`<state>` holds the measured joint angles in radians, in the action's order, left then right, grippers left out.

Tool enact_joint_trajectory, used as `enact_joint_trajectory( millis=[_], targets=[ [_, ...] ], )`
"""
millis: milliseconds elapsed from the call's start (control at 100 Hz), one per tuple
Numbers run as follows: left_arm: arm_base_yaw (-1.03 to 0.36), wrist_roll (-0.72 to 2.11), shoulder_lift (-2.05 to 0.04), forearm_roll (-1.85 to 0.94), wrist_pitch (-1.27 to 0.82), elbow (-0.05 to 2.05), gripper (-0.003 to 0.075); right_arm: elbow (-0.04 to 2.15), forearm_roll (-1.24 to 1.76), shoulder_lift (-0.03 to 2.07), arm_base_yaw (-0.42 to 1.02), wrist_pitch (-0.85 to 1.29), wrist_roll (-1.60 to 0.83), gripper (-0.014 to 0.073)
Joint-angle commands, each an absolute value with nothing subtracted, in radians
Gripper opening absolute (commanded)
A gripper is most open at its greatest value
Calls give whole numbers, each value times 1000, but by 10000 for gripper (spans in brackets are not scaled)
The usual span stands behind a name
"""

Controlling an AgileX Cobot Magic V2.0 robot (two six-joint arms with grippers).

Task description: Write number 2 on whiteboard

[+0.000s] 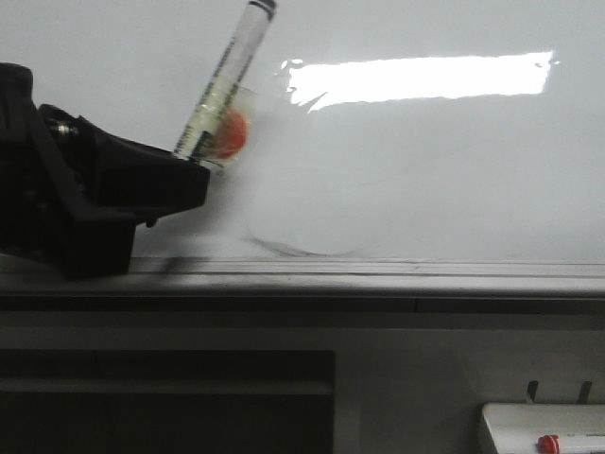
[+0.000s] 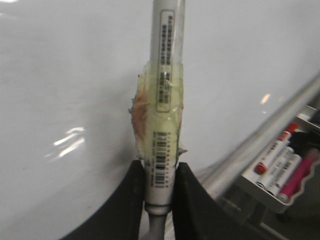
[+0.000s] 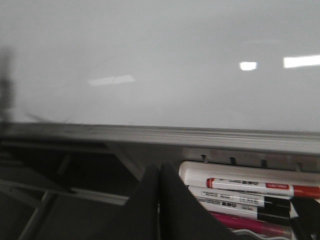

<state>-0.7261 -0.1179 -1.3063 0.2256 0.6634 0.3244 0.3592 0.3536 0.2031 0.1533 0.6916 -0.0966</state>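
The left gripper [image 1: 194,170] is cut off at the picture's edge in the front view, so only its dark body and fingertips show. Its fingers [image 2: 131,200] are clamped on the lower barrel of a marker [image 1: 227,90]. The marker's long axis slants upward and to the right, dark cap end uppermost, against the whiteboard [image 1: 425,180]. A band of clear tape with an orange patch wraps its middle. Barcodes and a printed label run along the barrel in the left wrist view, but the print is too small and blurred to read.

No finished number 2 can be made out. Only a faint dark curved stroke [image 1: 298,249] lies low on the board, just above the grey rail [image 1: 378,276].

The right gripper [image 3: 159,200] has its fingers pressed together, holding nothing, beside a tray [image 3: 225,175] of markers; a red-capped marker [image 3: 262,187] there carries unreadable writing.
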Motion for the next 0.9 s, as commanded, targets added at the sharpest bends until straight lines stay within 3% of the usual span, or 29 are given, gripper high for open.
enact_joint_trajectory(
  millis=[0, 140, 290, 390, 510, 560, 890],
  targets=[
    [-728, -164, -1272, 350, 743, 351, -19, 390, 409, 233, 226, 577, -273, -71],
    [-728, -180, -1254, 591, 750, 351, -19, 390, 502, 282, 374, 484, -475, -70],
    [-728, -180, -1236, 776, 750, 351, -19, 427, 528, 423, 526, 482, -515, -29],
    [-728, -180, -1225, 857, 748, 351, -19, 484, 558, 536, 620, 461, -515, 127],
    [-728, -180, -1214, 899, 728, 351, -19, 564, 558, 663, 720, 443, -526, 408],
    [-728, -180, -1211, 900, 728, 351, -19, 587, 556, 709, 753, 418, -529, 466],
    [-728, -180, -1190, 902, 722, 351, -19, 692, 556, 949, 828, 360, -572, 461]
  ],
)
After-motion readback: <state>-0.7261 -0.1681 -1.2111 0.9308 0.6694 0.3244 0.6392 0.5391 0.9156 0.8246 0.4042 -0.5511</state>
